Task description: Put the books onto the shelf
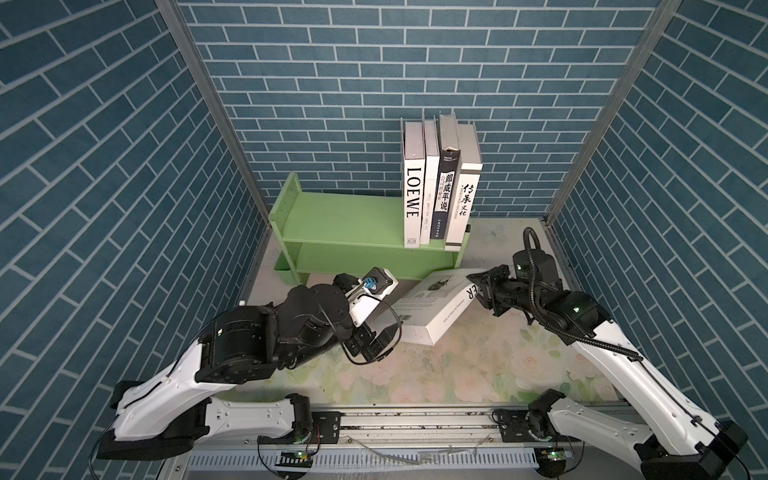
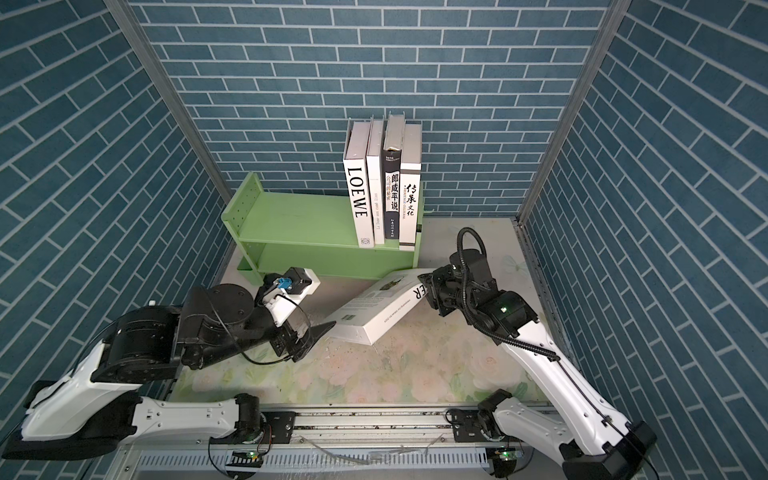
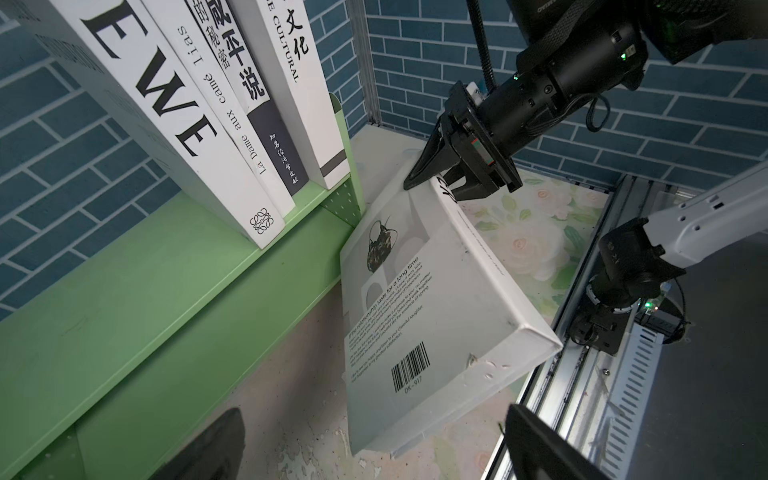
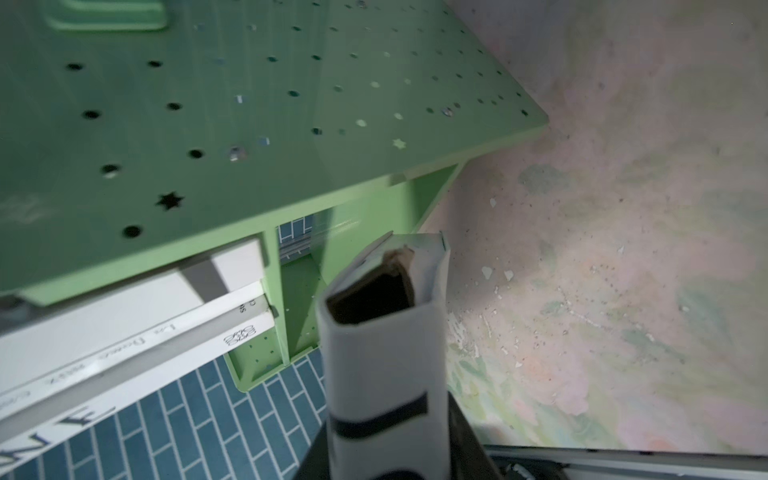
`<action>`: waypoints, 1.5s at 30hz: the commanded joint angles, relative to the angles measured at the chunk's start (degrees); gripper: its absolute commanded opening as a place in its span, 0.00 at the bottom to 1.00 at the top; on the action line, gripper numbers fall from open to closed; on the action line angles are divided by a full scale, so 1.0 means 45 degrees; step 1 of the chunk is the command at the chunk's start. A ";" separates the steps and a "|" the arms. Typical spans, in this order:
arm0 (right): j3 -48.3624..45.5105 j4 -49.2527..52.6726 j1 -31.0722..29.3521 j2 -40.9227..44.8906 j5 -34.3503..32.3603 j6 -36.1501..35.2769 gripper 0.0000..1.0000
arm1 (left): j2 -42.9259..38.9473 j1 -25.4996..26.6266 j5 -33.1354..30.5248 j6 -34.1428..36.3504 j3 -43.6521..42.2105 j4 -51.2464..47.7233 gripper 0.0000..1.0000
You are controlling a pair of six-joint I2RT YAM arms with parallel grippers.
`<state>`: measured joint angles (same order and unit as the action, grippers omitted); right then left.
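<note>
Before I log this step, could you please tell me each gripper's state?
Left gripper: open, holding nothing.
Right gripper: closed on the white book, at its end.

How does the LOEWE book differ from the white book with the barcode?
The LOEWE book stands upright on the green shelf; the barcode book lies tilted in front of it. The LOEWE book shows its spine, the barcode book its cover. Nothing holds the LOEWE book; the fingers of the right gripper clamp the barcode book's end. Both are mostly white.
</note>
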<state>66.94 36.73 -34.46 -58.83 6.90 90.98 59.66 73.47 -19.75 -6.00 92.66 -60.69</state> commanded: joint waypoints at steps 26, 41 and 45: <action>0.1265 0.2019 -0.1148 0.2781 -0.2707 -1.6754 0.31 | -0.0250 -0.0793 0.0923 -1.7477 -0.1350 0.0664 1.00; 0.1101 0.1641 -0.5319 0.1507 -0.4955 -2.0899 0.35 | 0.0597 -0.3364 0.4086 -2.2788 -0.3070 0.3922 1.00; 0.1048 0.1618 -0.7554 0.0795 -0.6919 -2.2049 0.36 | 0.0871 -0.4123 0.5069 -2.3426 -0.3487 0.4422 1.00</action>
<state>71.22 45.23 -63.29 -53.63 -16.14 -0.56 63.51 56.69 -1.63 -107.04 78.50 -43.77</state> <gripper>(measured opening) 0.356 0.995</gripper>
